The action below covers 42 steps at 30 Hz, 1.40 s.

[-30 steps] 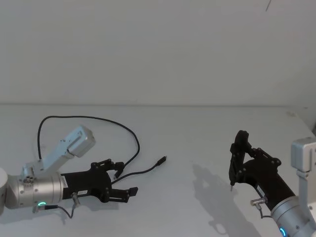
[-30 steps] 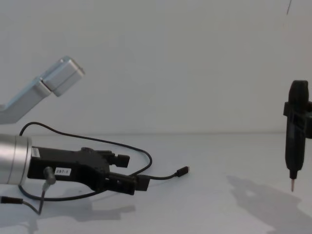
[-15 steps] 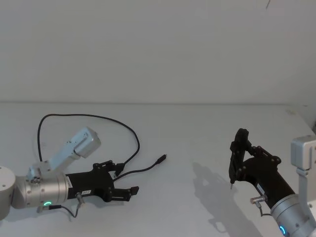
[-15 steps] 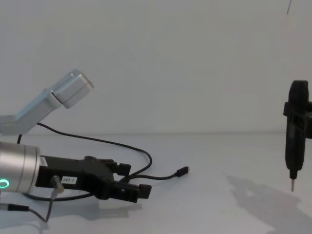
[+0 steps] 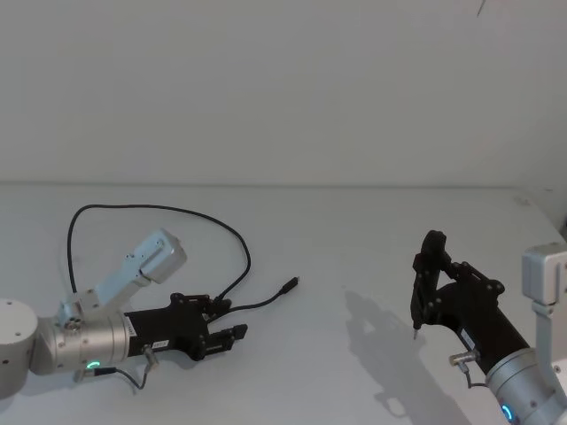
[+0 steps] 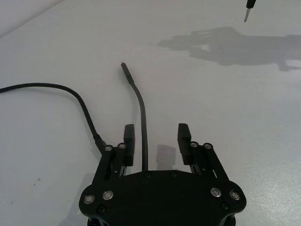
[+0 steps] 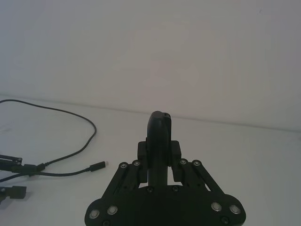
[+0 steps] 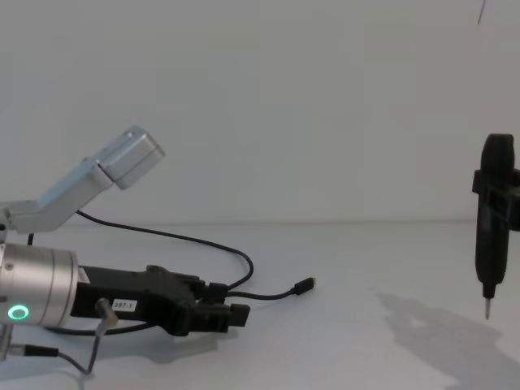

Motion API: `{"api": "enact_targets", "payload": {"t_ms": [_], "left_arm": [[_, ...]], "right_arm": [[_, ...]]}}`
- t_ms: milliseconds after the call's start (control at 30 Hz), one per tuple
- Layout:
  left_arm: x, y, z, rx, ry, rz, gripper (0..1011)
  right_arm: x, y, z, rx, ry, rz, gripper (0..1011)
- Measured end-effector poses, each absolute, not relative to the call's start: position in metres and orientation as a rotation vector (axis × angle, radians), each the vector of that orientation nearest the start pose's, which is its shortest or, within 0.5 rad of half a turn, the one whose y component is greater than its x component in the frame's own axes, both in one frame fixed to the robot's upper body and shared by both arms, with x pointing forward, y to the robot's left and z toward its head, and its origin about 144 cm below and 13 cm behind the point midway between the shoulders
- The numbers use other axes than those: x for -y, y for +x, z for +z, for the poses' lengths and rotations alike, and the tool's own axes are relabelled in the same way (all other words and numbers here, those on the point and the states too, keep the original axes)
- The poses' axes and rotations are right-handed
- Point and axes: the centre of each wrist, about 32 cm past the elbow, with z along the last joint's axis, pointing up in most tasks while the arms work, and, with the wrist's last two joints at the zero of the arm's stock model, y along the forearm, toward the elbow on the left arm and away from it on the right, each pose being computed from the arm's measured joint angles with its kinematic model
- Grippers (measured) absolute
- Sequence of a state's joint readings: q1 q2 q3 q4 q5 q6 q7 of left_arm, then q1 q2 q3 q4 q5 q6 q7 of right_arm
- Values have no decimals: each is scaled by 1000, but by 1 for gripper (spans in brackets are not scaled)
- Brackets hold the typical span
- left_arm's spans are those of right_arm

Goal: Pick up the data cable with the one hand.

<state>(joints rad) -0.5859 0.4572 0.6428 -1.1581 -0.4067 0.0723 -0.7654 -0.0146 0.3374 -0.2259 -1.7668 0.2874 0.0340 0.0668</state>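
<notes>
**Left gripper open astride the data cable, bare table to its right**

In the head view the left gripper (image 5: 229, 320) lies low at about 8 o'clock on its silver wrist (image 5: 84, 341), aimed toward 3 o'clock. The data cable (image 5: 245, 252) loops away from it, out to 10 o'clock, across, and back down to the gripper. Its free plug (image 5: 290, 285) lies just past the gripper toward 2 o'clock. Beyond the loop the white table (image 5: 354, 239) runs bare to its far edge, where it meets the wall (image 5: 283, 88) at 12 o'clock.

The left wrist view is clearer on the grip. The jaws stand apart, and one strand runs lengthwise between them, just beside one finger (image 6: 128, 139) and well off the other (whether it touches the nearer one I cannot tell). A second strand comes up to the outside of that same finger. Where the two strands pass under the palm is hidden. Nothing is clamped.

From the side, the chest view has this gripper close down on the table, roughly level with the cable, and the free plug flat on the surface.

From the plug toward 3 o'clock the tabletop is open, marked only by a shadow (image 5: 372, 328), as far as the right gripper (image 5: 431, 283) at 4 o'clock. In the right wrist view it is closed against both sides of a black pin-tipped tool (image 8: 494, 219). The chest view shows that tool upright at the right edge, pin down and off the surface, well apart from the cable.
</notes>
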Motion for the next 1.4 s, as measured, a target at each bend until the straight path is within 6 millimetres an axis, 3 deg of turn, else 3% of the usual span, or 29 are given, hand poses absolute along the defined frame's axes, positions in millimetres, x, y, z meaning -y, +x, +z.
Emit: {"api": "enact_targets", "payload": {"t_ms": [300, 600, 1100, 1400], "left_arm": [[-254, 586, 1186, 4, 324, 484, 289], [-255, 585, 1187, 12, 320, 491, 54], [-263, 577, 1196, 25, 224, 481, 48], [-278, 563, 1204, -4, 109, 437, 47]], "right_arm": [[237, 443, 1189, 75, 26, -1229, 279], [237, 443, 1189, 75, 26, -1229, 279], [237, 443, 1189, 75, 26, -1229, 279], [237, 443, 1189, 75, 26, -1229, 279]]}}
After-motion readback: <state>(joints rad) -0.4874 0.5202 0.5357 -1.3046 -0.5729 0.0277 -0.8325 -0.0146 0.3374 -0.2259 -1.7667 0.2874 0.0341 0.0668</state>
